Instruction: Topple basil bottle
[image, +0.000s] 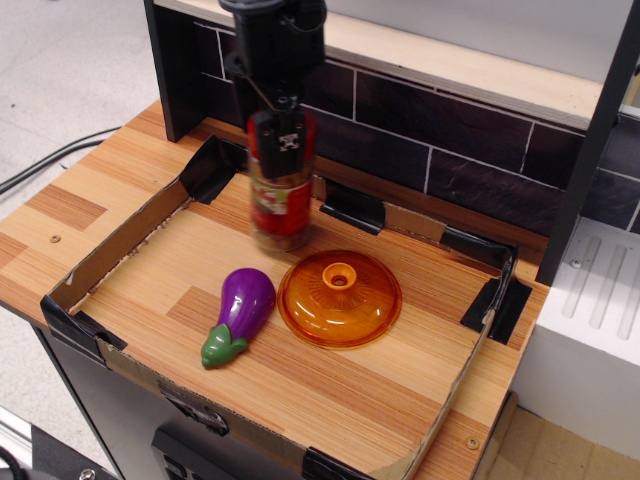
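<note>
The basil bottle (279, 208) is a clear jar with a red cap, a red label and brownish contents. It stands at the back of the cardboard tray (118, 243), blurred by motion and tilted slightly, its base near the wood. My gripper (280, 140) comes down from above and sits around the red cap, one black finger (283, 146) in front of it. The jaws appear shut on the cap.
A purple eggplant toy (243, 306) lies in front of the bottle, to its left. An orange lid (339, 298) lies beside it on the right. A dark tiled wall (450, 140) stands behind, a black post (590, 140) and a white block (597, 330) at right.
</note>
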